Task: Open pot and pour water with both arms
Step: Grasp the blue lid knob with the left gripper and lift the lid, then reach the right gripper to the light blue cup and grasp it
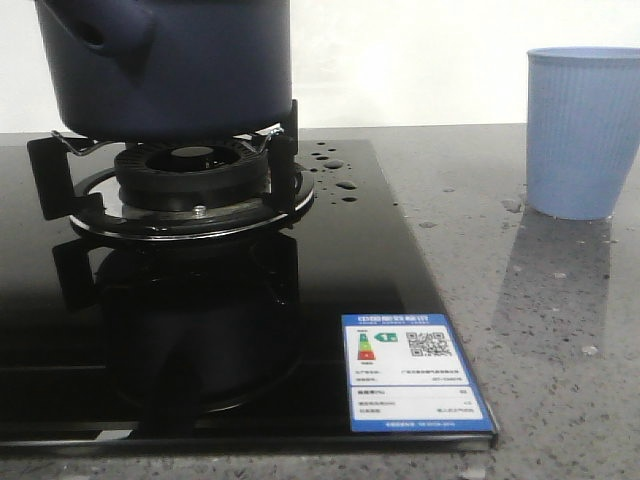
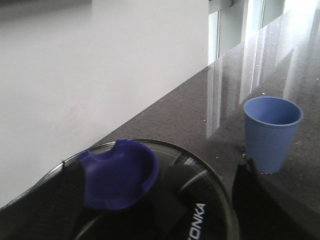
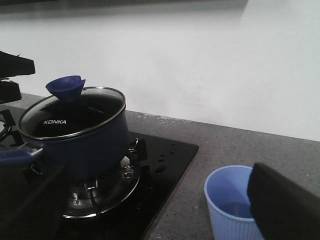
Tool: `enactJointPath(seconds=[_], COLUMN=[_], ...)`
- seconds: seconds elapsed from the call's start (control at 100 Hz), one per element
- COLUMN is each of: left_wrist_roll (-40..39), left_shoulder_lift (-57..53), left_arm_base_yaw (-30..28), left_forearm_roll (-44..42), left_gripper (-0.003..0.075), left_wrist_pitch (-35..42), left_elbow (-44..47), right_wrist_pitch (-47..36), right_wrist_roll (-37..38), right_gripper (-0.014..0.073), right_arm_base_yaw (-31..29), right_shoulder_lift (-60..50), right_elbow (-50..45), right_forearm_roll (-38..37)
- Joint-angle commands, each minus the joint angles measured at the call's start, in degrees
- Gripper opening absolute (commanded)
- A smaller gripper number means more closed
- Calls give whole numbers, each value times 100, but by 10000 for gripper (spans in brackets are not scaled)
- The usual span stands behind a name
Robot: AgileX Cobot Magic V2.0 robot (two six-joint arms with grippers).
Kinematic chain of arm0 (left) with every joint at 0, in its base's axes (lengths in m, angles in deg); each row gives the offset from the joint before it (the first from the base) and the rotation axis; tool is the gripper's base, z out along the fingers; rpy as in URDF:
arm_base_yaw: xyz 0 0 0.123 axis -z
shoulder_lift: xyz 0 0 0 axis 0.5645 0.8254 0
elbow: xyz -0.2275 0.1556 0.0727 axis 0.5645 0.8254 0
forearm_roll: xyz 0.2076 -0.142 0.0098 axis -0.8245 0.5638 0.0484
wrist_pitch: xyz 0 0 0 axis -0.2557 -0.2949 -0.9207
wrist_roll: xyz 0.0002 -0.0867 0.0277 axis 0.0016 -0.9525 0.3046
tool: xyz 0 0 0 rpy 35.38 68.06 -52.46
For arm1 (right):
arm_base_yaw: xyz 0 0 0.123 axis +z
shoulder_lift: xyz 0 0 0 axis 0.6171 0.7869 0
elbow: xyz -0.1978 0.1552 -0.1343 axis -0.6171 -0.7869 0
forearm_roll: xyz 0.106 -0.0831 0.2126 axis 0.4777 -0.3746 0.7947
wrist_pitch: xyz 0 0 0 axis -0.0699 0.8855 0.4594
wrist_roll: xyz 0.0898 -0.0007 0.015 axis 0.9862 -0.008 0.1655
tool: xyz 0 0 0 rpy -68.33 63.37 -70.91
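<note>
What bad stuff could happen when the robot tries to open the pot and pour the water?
1. The glass lid is still on the pot, and the left hand is right at its blue knob. A poor grip might drop the lid.
2. Water drops already lie on the black stove top, so it could be slippery there.
3. The cup is much narrower than the pot, so pouring might miss or tip it.
</note>
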Motion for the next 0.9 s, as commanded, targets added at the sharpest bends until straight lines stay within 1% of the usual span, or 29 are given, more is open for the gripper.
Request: enactJointPath(seconds=[0.0, 0.2, 0.51, 0.58, 0.71, 0.78, 0.83, 0.89], left_wrist_roll=[90, 114, 223, 223, 236, 236, 236, 236], left_shoulder_lift=[163, 836, 1600, 1628, 1628, 1628, 1603, 1562], left_arm_base_yaw=[-14, -43, -43, -43, -70, -110, -147, -241], left_forearm_roll=[449, 485, 699, 699, 751, 902, 1069, 1136], left_gripper=[550, 550, 542, 497, 337, 274, 256, 256], left_wrist_pitch=[18, -154, -1017, -1009, -987, -1011, -1039, -1166], left_elbow=[-310, -656, -1129, -1137, -1137, -1142, -1152, -1230], right_wrist_pitch=[-303, -314, -314, -314, -314, -327, -366, -457], right_wrist_roll=[-81, -81, -81, -81, -81, -81, -81, -81], right_gripper=[656, 655, 655, 655, 655, 655, 655, 655], right_arm_base_yaw=[-7, -7, -7, -7, -7, -7, -7, -7], right_shoulder_lift=[75, 75, 75, 75, 75, 75, 75, 84], right_elbow=[201, 201, 201, 201, 201, 201, 201, 190], right_forearm_roll=[239, 239, 242, 242, 242, 242, 242, 242])
